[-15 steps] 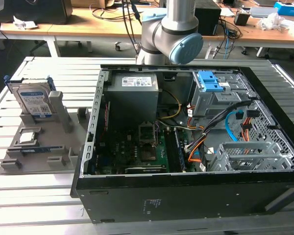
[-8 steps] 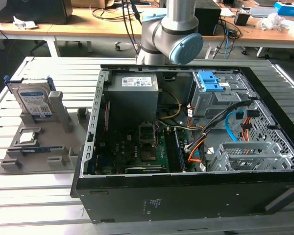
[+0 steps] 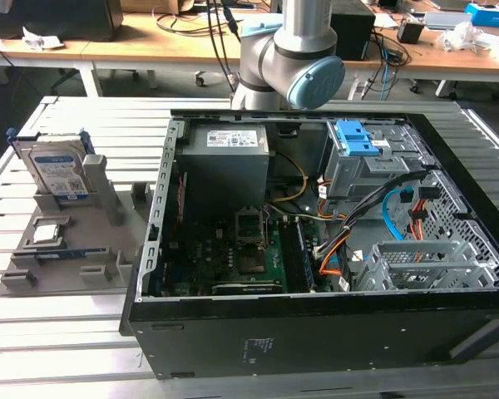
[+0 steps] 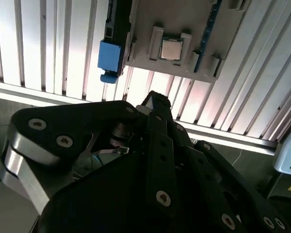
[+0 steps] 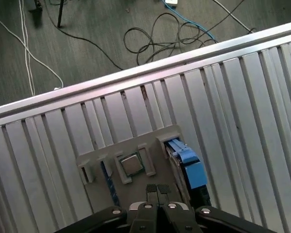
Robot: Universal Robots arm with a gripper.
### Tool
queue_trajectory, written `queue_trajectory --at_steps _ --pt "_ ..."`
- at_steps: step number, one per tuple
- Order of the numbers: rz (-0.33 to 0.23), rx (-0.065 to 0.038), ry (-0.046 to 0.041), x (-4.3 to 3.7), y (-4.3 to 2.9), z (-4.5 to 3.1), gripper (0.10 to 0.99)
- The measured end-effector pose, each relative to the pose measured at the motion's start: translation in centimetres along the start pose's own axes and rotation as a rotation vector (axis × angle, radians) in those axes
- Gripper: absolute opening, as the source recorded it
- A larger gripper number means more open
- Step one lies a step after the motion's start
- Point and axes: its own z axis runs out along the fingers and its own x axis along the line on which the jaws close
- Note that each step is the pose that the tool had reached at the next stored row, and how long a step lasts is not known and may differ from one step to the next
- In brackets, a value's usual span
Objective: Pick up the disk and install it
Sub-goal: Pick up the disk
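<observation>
The disk [image 3: 56, 170] stands upright in a slot of a grey holder [image 3: 108, 249] on the slatted table, at the exterior view's left. It is silver with a white-and-blue label and blue rails. Both wrist views look down on it edge-on, its blue rail [image 5: 186, 162] [image 4: 110, 58] showing beside the holder. My gripper [image 5: 157, 189] [image 4: 153, 99] hangs well above the holder, fingers shut together with nothing between them. It touches neither the disk nor the holder.
A small square chip [image 5: 131, 165] [image 4: 170, 48] lies in the holder beside the disk. The open computer case [image 3: 316, 241] fills the table's middle, with a blue-fronted drive cage [image 3: 358, 145] at its back. Cables lie on the floor [image 5: 155, 29] past the table's edge.
</observation>
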Motion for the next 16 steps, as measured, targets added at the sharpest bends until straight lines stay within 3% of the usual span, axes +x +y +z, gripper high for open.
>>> queue_trajectory --at_steps 8,16 --pt "-0.163 0.0 -0.0029 0.0 0.0 0.0 0.106" --pt "-0.365 -0.001 -0.0066 0.0 0.0 0.0 0.106"
